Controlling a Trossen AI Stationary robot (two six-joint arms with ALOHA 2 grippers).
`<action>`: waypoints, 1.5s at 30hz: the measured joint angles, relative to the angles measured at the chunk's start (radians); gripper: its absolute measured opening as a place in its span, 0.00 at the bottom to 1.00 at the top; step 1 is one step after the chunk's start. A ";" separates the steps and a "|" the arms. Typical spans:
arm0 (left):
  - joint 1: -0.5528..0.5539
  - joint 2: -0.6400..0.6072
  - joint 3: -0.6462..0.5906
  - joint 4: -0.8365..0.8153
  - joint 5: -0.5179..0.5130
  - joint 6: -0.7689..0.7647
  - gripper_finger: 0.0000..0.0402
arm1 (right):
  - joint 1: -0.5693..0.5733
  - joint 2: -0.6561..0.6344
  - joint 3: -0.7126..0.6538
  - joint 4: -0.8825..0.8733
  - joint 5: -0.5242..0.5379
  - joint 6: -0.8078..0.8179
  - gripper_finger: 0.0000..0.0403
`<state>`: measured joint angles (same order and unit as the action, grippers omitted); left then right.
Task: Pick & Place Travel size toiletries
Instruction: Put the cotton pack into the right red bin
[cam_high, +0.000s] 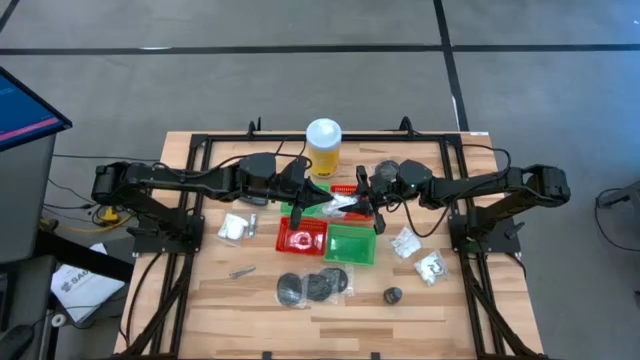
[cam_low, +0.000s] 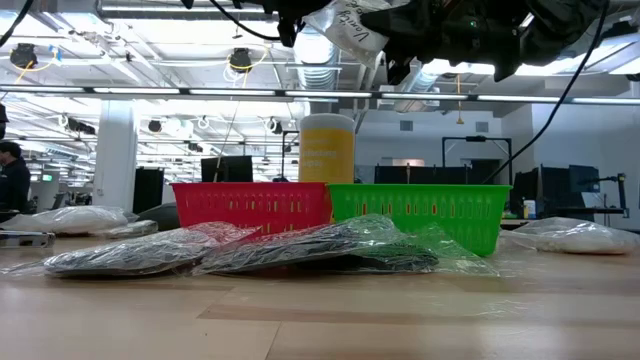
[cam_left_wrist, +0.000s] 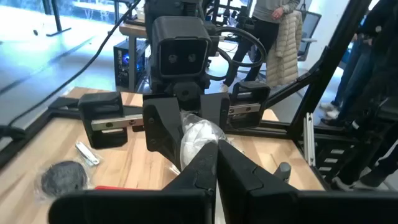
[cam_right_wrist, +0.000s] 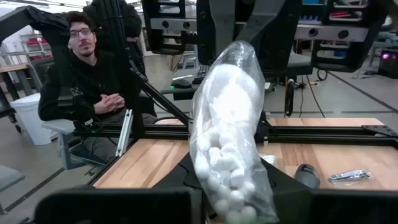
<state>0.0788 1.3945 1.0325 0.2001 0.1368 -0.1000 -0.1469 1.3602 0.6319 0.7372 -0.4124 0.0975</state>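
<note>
Clear crinkly packet (cam_right_wrist: 231, 134) of white balls pinched in the right gripper (cam_high: 362, 203), aloft.
Left gripper (cam_high: 308, 197), fingers pressed together, faces it; red basket lies below, so lowering and release likely come next.

Count of things on and over the table

Four baskets, two red (cam_high: 301, 236) and two green (cam_high: 351, 244); one yellow bottle (cam_high: 323, 147); four white packets, one (cam_high: 340, 203) between the jaws, three (cam_high: 236, 227) (cam_high: 405, 242) (cam_high: 431, 267) lying apart; two black discs (cam_high: 291, 289) (cam_high: 324, 285); one slim silvery piece (cam_high: 241, 271).
</note>
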 joint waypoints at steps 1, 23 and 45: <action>0.000 0.000 0.000 0.000 -0.001 0.014 0.00 | 0.000 0.000 0.000 0.000 -0.006 0.000 0.10; 0.000 -0.058 -0.022 -0.132 -0.190 0.043 0.16 | -0.081 -0.001 -0.001 -0.088 -0.009 0.042 0.09; -0.003 -0.106 -0.172 -0.137 -0.198 -0.057 0.14 | -0.082 0.000 -0.001 -0.446 0.447 0.238 0.09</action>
<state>0.0757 1.2881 0.8600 0.0626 -0.0616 -0.1566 -0.2292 1.3598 0.6308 0.2917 0.0345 0.3353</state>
